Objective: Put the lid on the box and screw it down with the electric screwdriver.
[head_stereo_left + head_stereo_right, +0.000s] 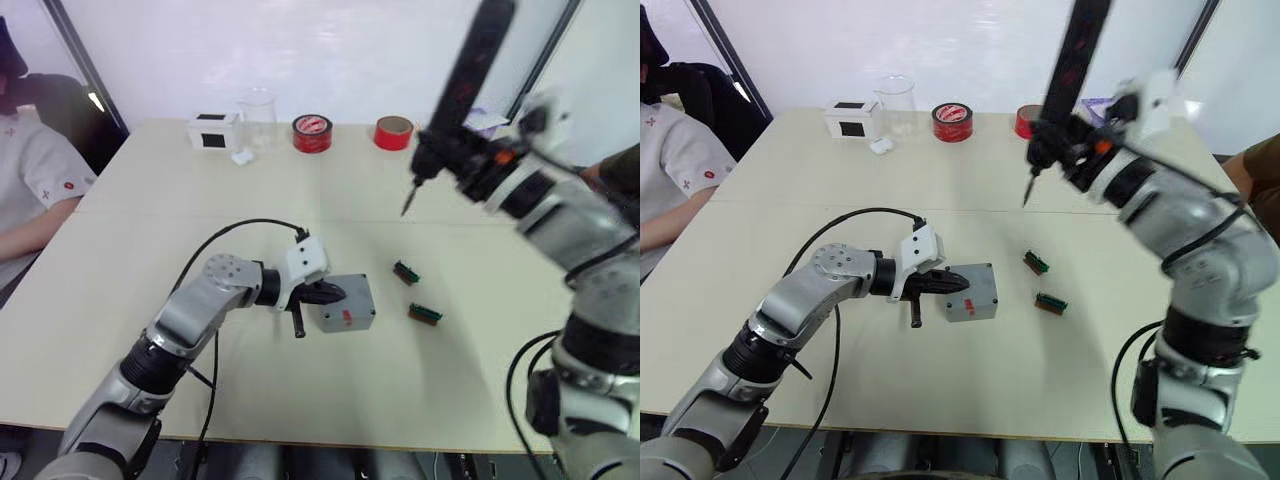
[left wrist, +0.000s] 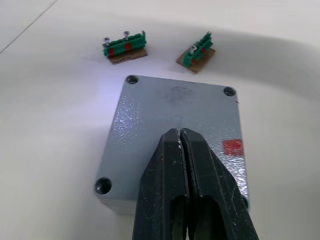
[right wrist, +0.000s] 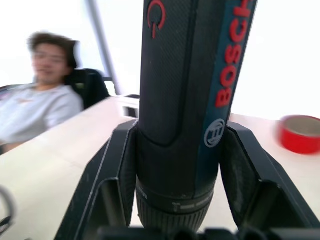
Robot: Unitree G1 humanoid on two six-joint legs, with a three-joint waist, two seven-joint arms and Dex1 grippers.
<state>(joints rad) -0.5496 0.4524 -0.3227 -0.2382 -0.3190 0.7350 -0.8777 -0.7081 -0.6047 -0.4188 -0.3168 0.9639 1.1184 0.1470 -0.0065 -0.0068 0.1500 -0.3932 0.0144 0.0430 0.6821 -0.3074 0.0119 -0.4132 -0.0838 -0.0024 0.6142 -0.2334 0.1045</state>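
Over the middle of the pale tabletop, the left tool has its two black fingers pressed together, holding nothing, their tips resting over the near edge of the flat grey metal lid with a small red mark. That lid already sits square on the small grey cast-metal box, which stands around the middle of the tabletop, so the first half of the job looks done. In the left wrist view the corner holes I can see look dark and empty, though I cannot tell for sure whether any screw is seated. Just to the right of the box lie two small green circuit boards, apart from it, with tiny screws standing on them. Further right and well above the tabletop, the right tool is clamped around the black cylindrical electric screwdriver with red lettering, held upright and tilted, its thin bit pointing down, nowhere near the lid. The screwing, I judge, is all still to do.
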